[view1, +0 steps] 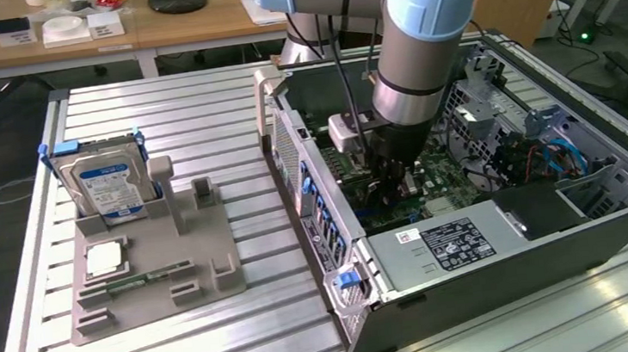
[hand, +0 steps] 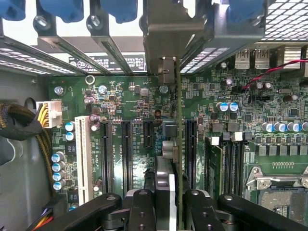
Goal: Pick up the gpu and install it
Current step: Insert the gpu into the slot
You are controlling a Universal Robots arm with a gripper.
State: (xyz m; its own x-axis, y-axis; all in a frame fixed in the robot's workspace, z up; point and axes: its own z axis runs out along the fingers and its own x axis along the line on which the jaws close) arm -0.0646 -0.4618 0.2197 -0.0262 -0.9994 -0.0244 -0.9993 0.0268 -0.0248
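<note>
**A:** Start closest in. What does the wrist view give you?

**B:** The gripper (hand: 169,204), its two black fingers (hand: 139,207) clenched on the gpu (hand: 176,139). The card is seen edge-on, a thin brownish-green strip running straight away from the claw, with a silver part clamped between the fingers.

**A:** And under it?

**B:** The green motherboard (hand: 144,110). The card stands upright over the row of long black expansion slots (hand: 126,154), in the gap between two of them (whether its edge has reached a slot, I cannot tell). A white slot (hand: 82,159) sits to one side, next to a column of blue-topped capacitors (hand: 58,168).

**A:** Further out?

**B:** The card's metal end bracket (hand: 166,36) lines up with the slotted rear wall of the case, among the blue retainer clips (hand: 67,9).

**A:** Now the exterior view.

**B:** Nearest the camera is the grey power supply (view1: 459,244) with its black label, at the front of the open computer case (view1: 333,252). Behind it the arm (view1: 422,44) reaches straight down into the case, and the gripper (view1: 394,187) is low over the board.

**A:** And on the exterior view's left?

**B:** A grey parts holder (view1: 151,278) lies on the ribbed aluminium table (view1: 170,112), well apart from the case. A silver hard drive (view1: 107,183) with a blue-white label stands upright at its far end. Beyond the table, a wooden desk (view1: 104,32) holds small boxes.
</note>
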